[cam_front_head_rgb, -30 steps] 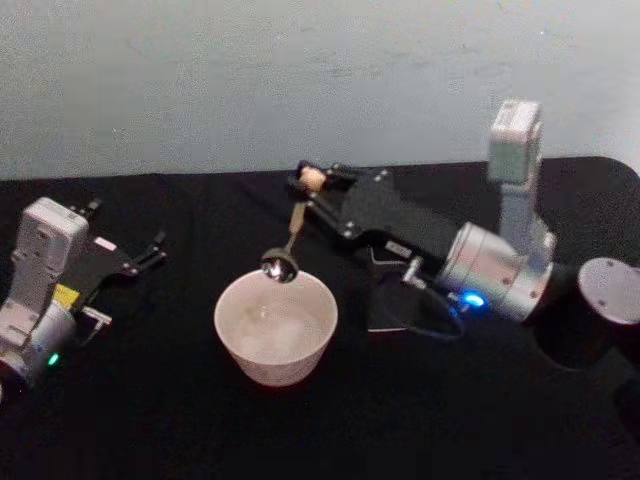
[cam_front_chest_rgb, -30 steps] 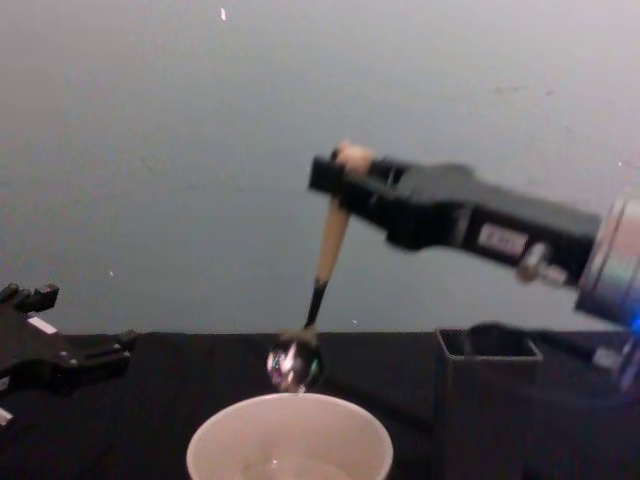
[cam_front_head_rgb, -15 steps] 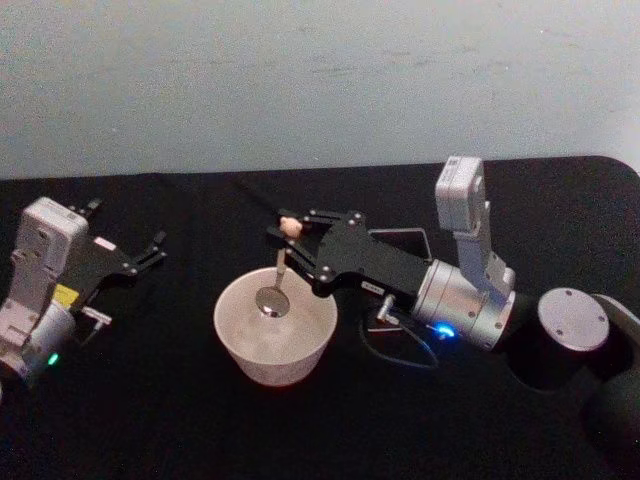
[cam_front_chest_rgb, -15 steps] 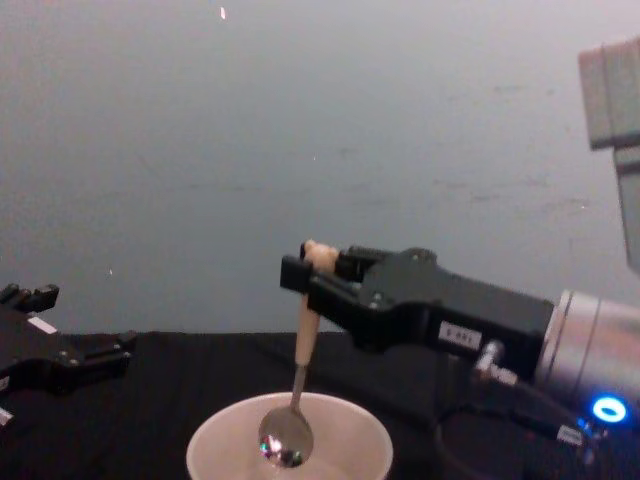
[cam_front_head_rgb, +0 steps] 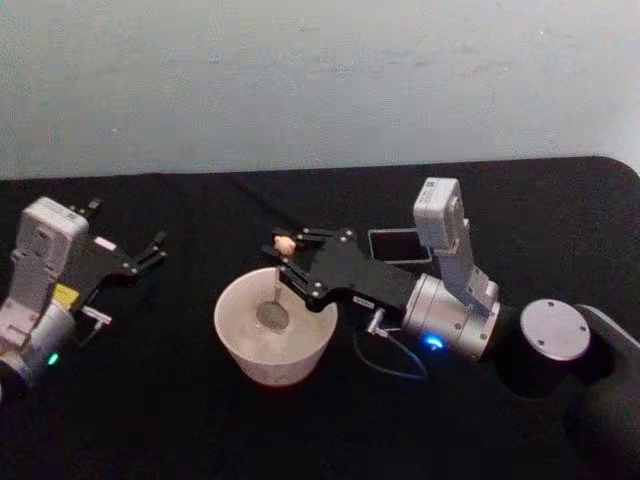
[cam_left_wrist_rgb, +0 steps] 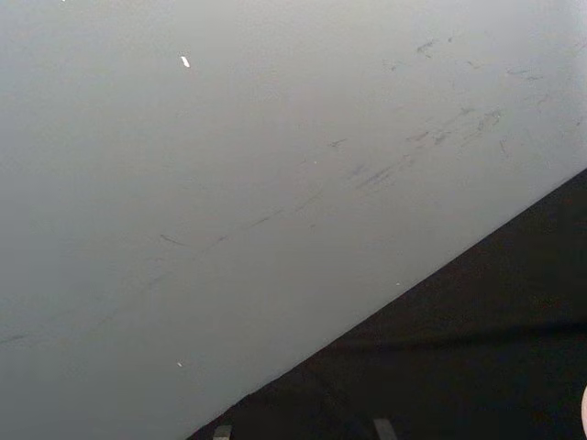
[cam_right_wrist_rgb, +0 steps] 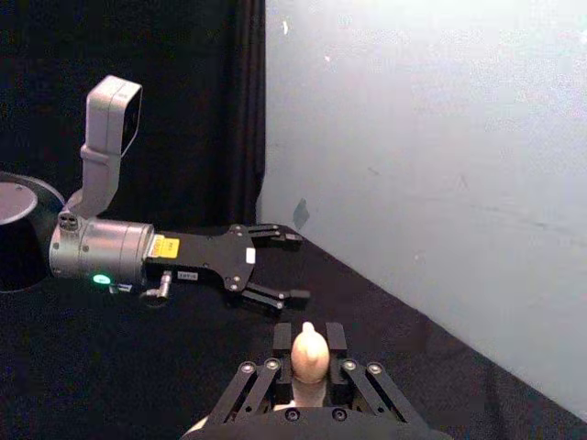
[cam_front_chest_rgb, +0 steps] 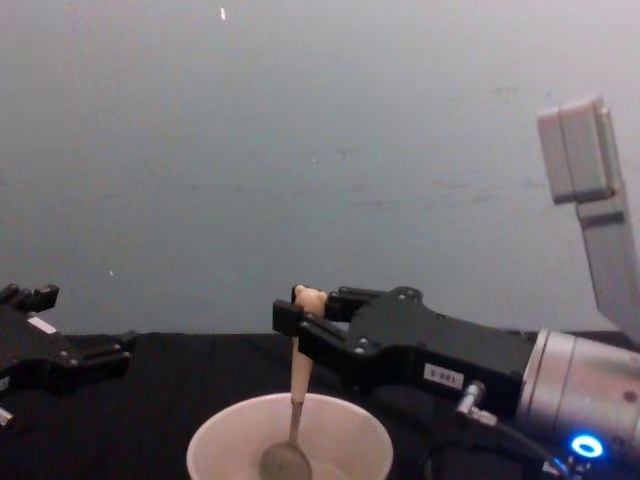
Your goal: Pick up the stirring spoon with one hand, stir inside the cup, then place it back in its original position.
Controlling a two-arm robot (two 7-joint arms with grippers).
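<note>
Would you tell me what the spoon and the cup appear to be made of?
Spoon, held in the right gripper: matte beige handle, perhaps wood or plastic; grey, metallic-looking neck and bowl. Cup: cream-white, smooth, low sheen, likely ceramic or plastic.

Clearances at the right gripper (cam_front_head_rgb: 287,250), clamped on the stirring spoon (cam_front_chest_rgb: 298,365): the cup (cam_front_head_rgb: 265,362) wall rings the spoon bowl below it, the holder (cam_front_head_rgb: 398,232) stands just behind its body, and bare table (cam_front_head_rgb: 190,215) lies open toward the left gripper (cam_right_wrist_rgb: 301,266).

Right gripper (cam_front_head_rgb: 285,250) and left gripper (cam_front_head_rgb: 155,250) black; silver wrists (cam_front_head_rgb: 450,315), grey camera boxes (cam_front_head_rgb: 437,212), thin black cable (cam_front_head_rgb: 395,357).
</note>
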